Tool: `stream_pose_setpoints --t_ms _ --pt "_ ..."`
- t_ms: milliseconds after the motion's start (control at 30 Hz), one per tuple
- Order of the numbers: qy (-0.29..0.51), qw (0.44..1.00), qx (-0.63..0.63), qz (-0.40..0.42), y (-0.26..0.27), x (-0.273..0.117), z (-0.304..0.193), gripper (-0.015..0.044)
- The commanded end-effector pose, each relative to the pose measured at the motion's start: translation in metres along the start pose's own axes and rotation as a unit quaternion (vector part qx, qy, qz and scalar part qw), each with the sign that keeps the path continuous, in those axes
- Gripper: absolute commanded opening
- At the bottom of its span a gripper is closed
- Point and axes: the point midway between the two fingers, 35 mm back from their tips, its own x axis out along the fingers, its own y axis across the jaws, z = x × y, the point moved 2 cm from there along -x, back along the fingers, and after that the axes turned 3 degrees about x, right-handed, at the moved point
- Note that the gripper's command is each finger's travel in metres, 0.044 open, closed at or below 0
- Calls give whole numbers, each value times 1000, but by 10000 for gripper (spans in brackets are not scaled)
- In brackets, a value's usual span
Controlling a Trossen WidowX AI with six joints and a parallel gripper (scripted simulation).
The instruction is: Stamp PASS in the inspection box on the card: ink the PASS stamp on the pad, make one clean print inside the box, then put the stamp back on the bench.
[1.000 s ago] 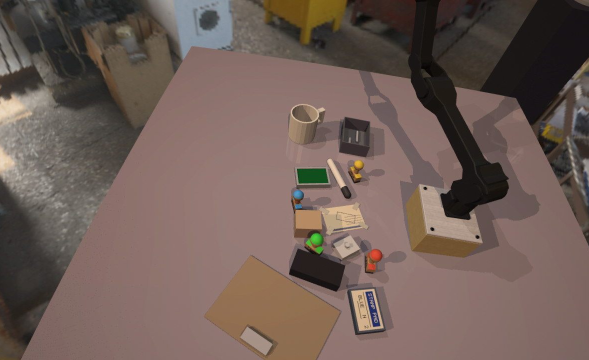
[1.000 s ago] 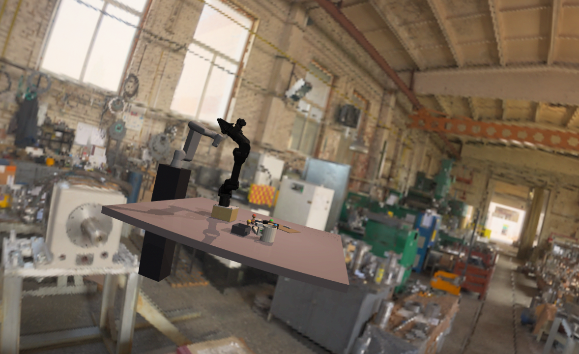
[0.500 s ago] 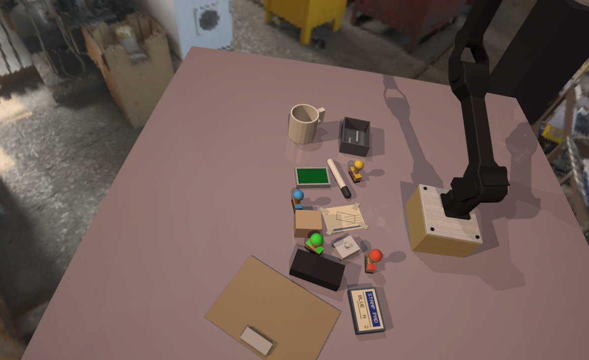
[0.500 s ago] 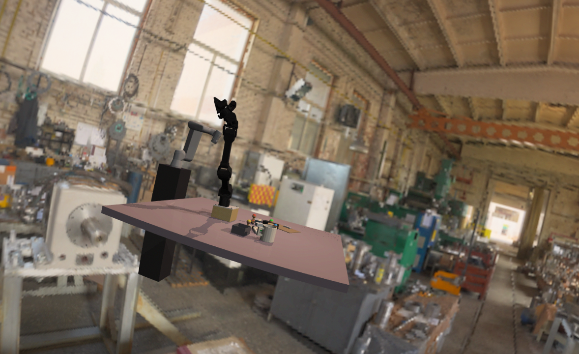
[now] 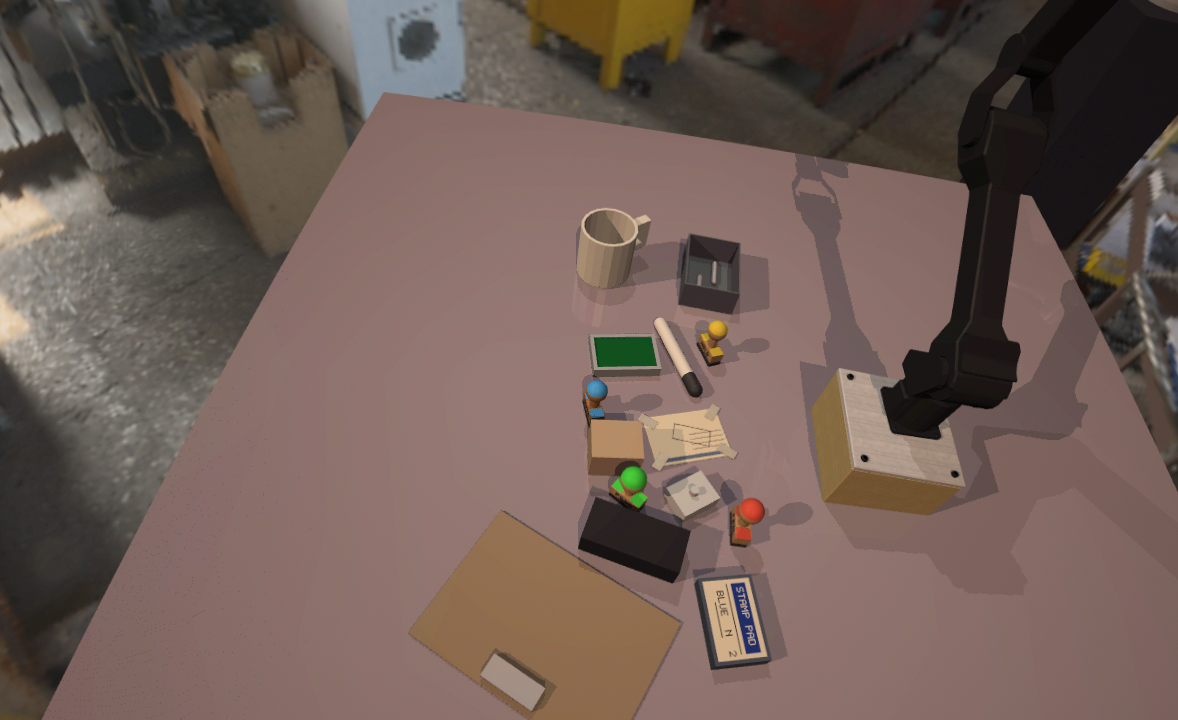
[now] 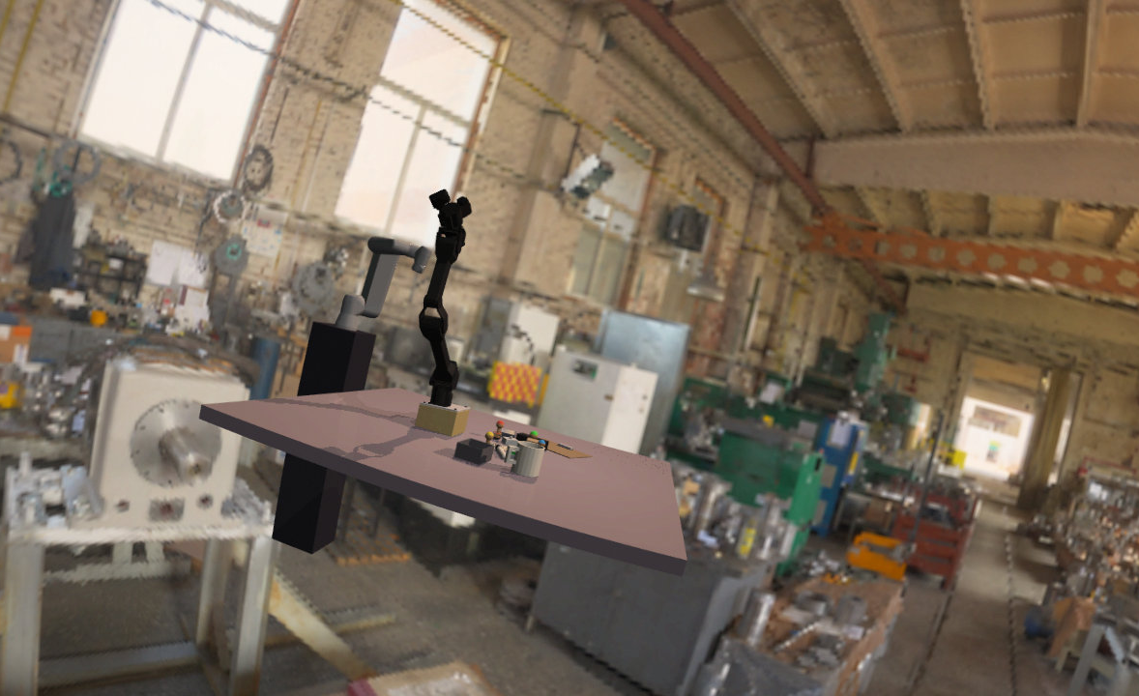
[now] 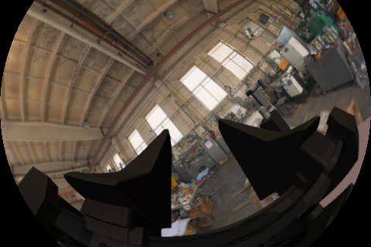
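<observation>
Brown-pink and matte, the broad bench top (image 5: 450,268) (image 6: 556,493) spreads under everything you will work with. Your black six-joint arm (image 5: 987,259) (image 6: 439,320) rears high off its wood-sided base block, the pincer (image 6: 451,200) (image 7: 194,129) raised well above the bench; its fingers stand partly apart, with nothing between them.

Beside the row of stamps lies the cream paper card (image 5: 665,440), taped at its corners, a small outlined box near its middle. The open pad with a green face (image 5: 624,351) sits beyond the pale marker (image 5: 675,349).

Four ball-topped stamps stand about: red (image 5: 745,521), green (image 5: 631,486), blue (image 5: 595,400) and yellow (image 5: 714,342). Which reads PASS you cannot tell; green would be a guess.

Whichever it is, your single arm must come down and forward from its base, since all four lie out in front and far below the pincer. Each stamp's long axis looks upright, so a grip from above, fingers astride the handle, seems right. Green is the tight one, wedged between the tan block (image 5: 614,445) and the black block (image 5: 634,539).
</observation>
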Motion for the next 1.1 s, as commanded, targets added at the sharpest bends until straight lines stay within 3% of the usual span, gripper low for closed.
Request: stream_pose_setpoints --t_ms 0,233,567,933,1067 --pt "-28 997 -1 -73 -54 27 20 228" --pt "-84 973 -10 -214 -159 52 61 228" --pt "-148 926 -28 -346 -264 38 113 228" --pt "-194 824 -30 -532 -391 -44 165 228" --pt "-209 773 -10 -599 -433 -92 181 228"
